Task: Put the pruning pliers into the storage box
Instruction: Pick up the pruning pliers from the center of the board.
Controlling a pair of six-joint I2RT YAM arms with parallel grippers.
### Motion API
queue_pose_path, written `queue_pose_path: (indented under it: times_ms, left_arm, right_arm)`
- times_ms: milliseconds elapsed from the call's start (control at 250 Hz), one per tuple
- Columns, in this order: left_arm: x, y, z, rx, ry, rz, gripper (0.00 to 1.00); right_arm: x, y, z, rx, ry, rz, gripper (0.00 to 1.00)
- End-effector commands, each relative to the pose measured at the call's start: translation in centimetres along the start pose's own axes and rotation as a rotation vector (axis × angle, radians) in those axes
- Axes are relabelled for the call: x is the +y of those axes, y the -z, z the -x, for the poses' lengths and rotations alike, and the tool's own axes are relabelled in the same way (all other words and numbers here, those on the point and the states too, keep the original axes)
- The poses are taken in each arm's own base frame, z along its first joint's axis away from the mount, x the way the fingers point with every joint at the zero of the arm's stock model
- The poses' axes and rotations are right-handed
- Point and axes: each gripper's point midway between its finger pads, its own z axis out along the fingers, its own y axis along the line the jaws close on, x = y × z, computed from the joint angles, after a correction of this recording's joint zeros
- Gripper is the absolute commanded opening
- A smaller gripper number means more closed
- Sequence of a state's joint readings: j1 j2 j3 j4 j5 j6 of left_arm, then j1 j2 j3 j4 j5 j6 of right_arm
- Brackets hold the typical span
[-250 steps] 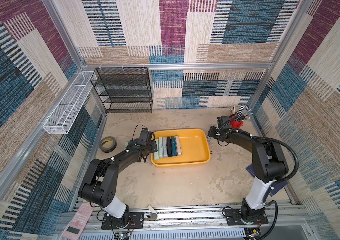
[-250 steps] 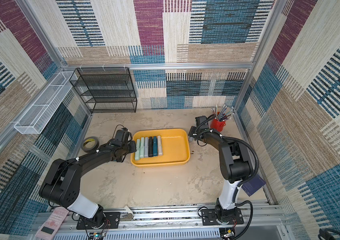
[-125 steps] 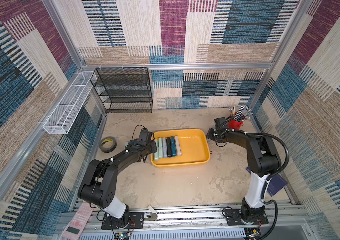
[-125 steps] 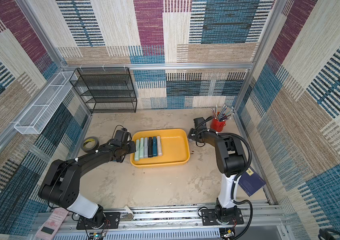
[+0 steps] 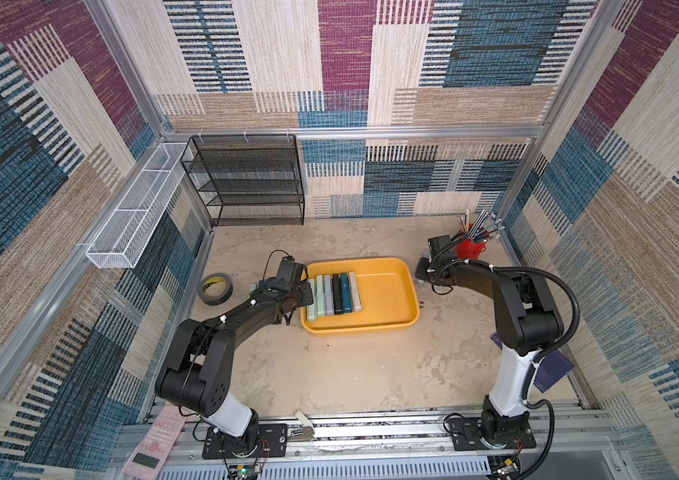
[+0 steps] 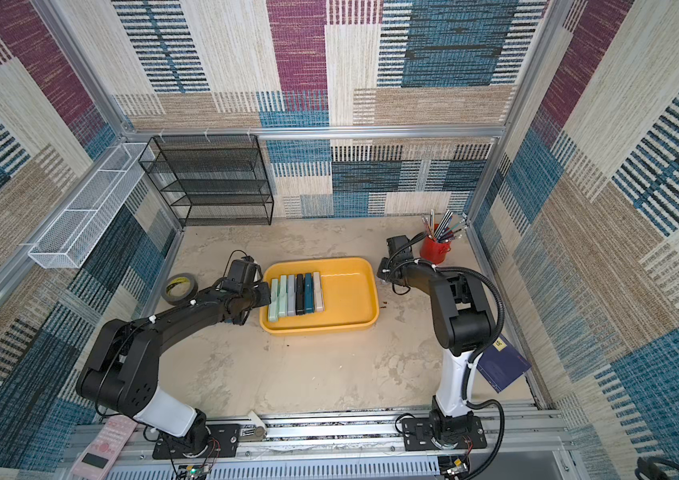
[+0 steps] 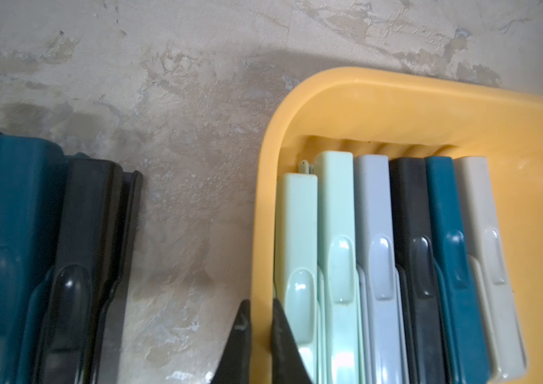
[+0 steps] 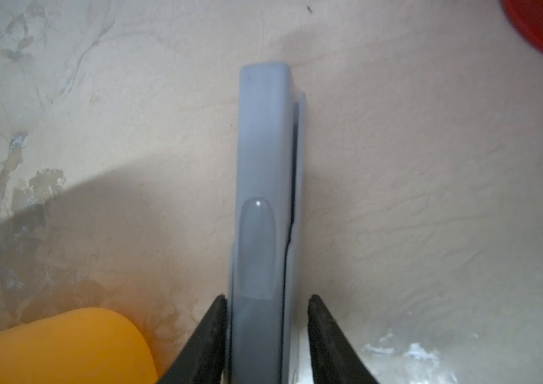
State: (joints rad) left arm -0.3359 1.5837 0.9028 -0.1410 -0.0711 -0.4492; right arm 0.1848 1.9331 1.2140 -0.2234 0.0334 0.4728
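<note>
The right gripper (image 8: 266, 299) has drawn its jaws in and sunk a little. The left arm has not budged. The right claw now straddles the grey pliers (image 8: 263, 149), which lie on the table (image 5: 329, 374) just right of the storage box (image 5: 387, 295), near its far right corner. One pad touches the pliers and the other stands a sliver off, so they are not clamped yet.

The left gripper (image 7: 260, 302) is pinched together on the box's left wall, beside the row of six pliers (image 5: 335, 293) already inside. More teal and black pliers (image 7: 14, 249) wait left of the box.

The uneven contact could shove or twist the smooth bar as the jaws close. The grip seems to sit toward one end, so the bar may droop, swing and catch the rim. The red cup (image 5: 470, 251) stands close enough for the wrist to knock it.
</note>
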Motion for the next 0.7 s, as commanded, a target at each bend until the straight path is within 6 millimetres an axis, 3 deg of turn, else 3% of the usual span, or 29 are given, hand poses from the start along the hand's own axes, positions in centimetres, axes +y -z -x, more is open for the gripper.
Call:
queue_pose_path:
  times_ms: [0,512,696]
  left_arm:
    - [0.6,0.0,-0.6,0.027,-0.01,0.022,0.08]
    - [0.6,-0.1,-1.0,0.03,-0.001,0.016,0.09]
    - [0.5,-0.3,-1.0,0.03,0.006,0.011,0.08]
  right_arm:
    - [-0.1,0.4,0.9,-0.036,0.021,-0.016,0.4]
    - [-0.4,1.1,1.0,-0.04,0.075,-0.035,0.26]
    - [0.0,2.7,1.9,-0.067,0.121,-0.024,0.26]
